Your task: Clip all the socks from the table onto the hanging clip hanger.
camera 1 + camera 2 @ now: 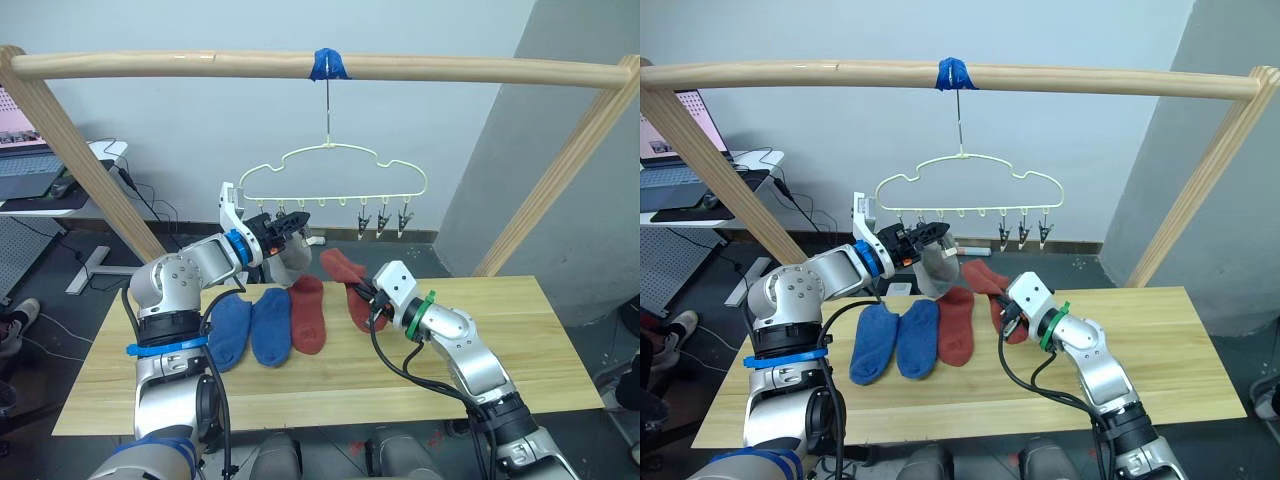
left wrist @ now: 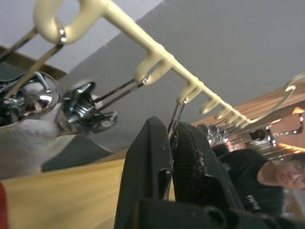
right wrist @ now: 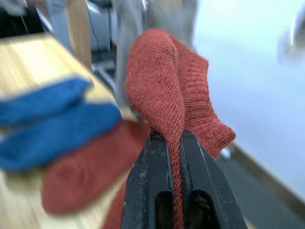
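Note:
The pale yellow-green clip hanger (image 1: 330, 172) hangs by its hook from the rail. My left gripper (image 1: 287, 225) is raised to its left clips and, in the left wrist view, is shut on one metal clip (image 2: 175, 118). A light grey sock (image 1: 291, 262) hangs just beside it. My right gripper (image 1: 366, 298) is shut on a brick red sock (image 1: 345, 268) and holds it partly raised above the table (image 1: 500, 340); its fingers (image 3: 155, 162) pinch the knit. Two blue socks (image 1: 228, 332) (image 1: 271, 326) and a second red sock (image 1: 308, 315) lie flat side by side.
The thick wooden rail (image 1: 450, 70) spans the top on slanted posts (image 1: 75, 160), with blue tape (image 1: 329, 64) at the hook. Three free clips (image 1: 382, 222) hang at the hanger's right. A white desk with a laptop (image 1: 30, 170) stands far left. A person (image 2: 267, 176) shows in the left wrist view.

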{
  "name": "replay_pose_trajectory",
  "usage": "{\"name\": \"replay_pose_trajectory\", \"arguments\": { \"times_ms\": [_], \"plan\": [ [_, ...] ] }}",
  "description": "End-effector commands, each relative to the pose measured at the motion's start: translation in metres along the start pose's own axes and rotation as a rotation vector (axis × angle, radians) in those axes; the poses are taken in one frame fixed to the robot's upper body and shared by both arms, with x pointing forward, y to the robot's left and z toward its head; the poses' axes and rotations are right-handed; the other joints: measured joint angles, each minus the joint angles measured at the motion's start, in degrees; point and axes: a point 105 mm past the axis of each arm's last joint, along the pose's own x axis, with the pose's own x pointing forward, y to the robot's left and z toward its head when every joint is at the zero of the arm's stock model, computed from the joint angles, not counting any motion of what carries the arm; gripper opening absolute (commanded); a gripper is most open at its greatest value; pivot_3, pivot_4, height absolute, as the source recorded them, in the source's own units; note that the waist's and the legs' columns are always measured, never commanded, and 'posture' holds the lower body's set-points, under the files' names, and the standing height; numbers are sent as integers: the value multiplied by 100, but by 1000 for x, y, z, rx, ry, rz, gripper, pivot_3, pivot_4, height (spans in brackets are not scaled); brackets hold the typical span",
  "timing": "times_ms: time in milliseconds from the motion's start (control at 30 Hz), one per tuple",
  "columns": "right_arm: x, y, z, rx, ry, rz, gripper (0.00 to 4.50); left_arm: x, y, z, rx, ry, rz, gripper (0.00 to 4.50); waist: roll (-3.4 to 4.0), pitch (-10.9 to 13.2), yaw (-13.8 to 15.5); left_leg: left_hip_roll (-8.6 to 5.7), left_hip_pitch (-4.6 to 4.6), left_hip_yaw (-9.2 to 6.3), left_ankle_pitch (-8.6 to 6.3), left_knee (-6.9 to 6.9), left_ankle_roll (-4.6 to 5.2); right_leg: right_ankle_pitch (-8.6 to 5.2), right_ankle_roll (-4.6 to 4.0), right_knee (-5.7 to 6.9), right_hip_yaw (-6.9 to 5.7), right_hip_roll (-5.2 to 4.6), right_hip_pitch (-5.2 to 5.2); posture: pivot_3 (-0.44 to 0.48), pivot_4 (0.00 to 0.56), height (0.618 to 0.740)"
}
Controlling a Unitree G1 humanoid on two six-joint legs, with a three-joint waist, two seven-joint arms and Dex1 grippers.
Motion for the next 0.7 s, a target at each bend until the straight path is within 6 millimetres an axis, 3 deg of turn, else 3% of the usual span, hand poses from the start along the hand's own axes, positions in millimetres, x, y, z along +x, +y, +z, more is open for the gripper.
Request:
{"name": "replay_pose_trajectory", "arguments": {
  "times_ms": [33,100,433,700],
  "plan": [
    [-4,4,35,-40,-89,-3,18,2,-2,7,-115,-21,-23,116,-2,14,15,-3,-1,1,1,1,-1,0,0,0,0,-3,0,-2,130,740],
    [-2,7,45,-44,-111,-8,18,4,-4,8,-147,-24,-38,116,-3,19,12,-4,-2,4,1,1,-2,0,0,0,2,-5,-3,-6,129,740],
    [2,9,49,-36,-108,-13,18,9,-8,4,-140,-7,-42,116,-3,20,-14,-5,-10,6,1,-6,-4,0,0,-27,1,-9,-2,-17,125,740],
    [-4,13,38,-7,-80,-5,18,6,-4,11,-151,-47,-35,116,-3,19,-22,-5,-12,5,1,-9,-4,0,0,-31,1,-9,-2,-14,115,740]
  ]
}}
